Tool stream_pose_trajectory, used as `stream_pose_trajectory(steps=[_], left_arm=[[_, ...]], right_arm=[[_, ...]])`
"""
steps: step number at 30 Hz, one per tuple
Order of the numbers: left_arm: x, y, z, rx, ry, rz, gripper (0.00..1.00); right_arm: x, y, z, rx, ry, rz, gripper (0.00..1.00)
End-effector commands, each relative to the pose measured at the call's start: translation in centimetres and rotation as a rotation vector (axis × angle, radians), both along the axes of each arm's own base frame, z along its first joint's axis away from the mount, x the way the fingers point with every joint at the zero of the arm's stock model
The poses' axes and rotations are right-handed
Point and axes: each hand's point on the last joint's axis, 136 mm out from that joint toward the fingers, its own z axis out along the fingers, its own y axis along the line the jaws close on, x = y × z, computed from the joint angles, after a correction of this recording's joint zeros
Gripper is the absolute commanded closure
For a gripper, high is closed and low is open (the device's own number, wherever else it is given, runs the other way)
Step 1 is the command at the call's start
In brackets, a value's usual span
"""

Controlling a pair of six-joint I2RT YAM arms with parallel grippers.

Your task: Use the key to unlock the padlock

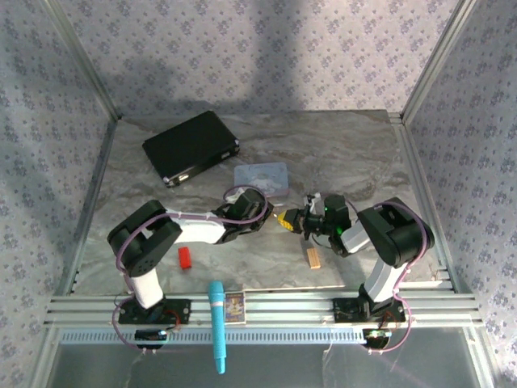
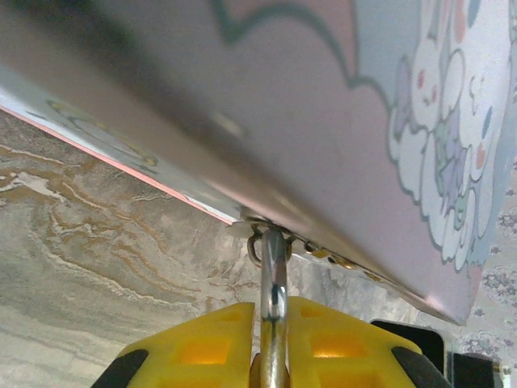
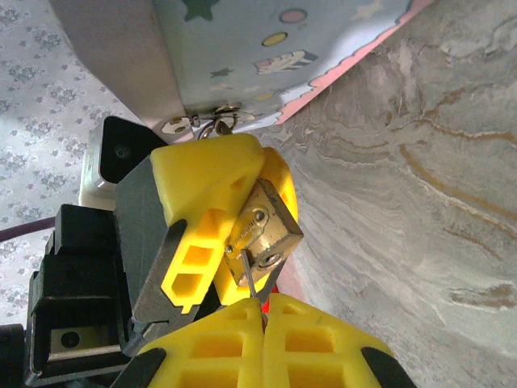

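The brass padlock [image 3: 262, 230] hangs by its shackle [image 2: 273, 275] from the hasp of the pastel tin box [image 2: 323, 121]. My left gripper [image 2: 275, 315] is shut on the padlock, its yellow fingers [image 3: 202, 174] on either side of the body. From the right, my right gripper [image 3: 264, 305] is shut on the thin silvery key [image 3: 251, 283]. The key's tip touches the padlock's bottom face beside the round keyhole; whether it sits inside, I cannot tell. In the top view both grippers, left [image 1: 279, 215] and right [image 1: 297, 221], meet just in front of the tin box [image 1: 261, 176].
A black case [image 1: 191, 147] lies at the back left. A red block [image 1: 185, 257] sits near the left arm and an orange-tan block [image 1: 313, 257] near the right arm. A blue cylinder [image 1: 216, 323] and a small card [image 1: 234, 307] rest on the front rail.
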Motion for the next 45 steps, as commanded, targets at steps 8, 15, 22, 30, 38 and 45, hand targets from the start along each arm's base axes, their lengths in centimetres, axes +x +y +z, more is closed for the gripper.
stream_pose_trajectory(steps=[8,15,22,30,38,45], left_arm=[[0.8,0.5,-0.3,-0.041,0.033,0.076,1.00],[0.5,0.0,-0.8,-0.057,0.051,0.060,1.00],[0.5,0.7,-1.0,-0.034,0.047,0.080,1.00],[0.1,-0.8,-0.6,-0.055,0.046,0.040,1.00],[0.0,-0.6,-1.3,-0.054,0.063,0.052,1.00],[-0.1,-1.4,-0.3,-0.106,0.052,0.029,1.00]], right_arm=[[-1.4,-0.5,-1.2,0.006,0.040,0.018,1.00],[-0.2,0.1,-0.3,0.035,0.006,0.015,1.00],[-0.2,0.0,-0.2,0.038,-0.004,0.010,1.00],[0.2,0.4,0.0,0.051,-0.022,0.011,1.00],[0.5,0.1,0.3,0.055,-0.032,-0.010,1.00],[1.2,0.2,0.4,0.068,-0.042,-0.024,1.00]])
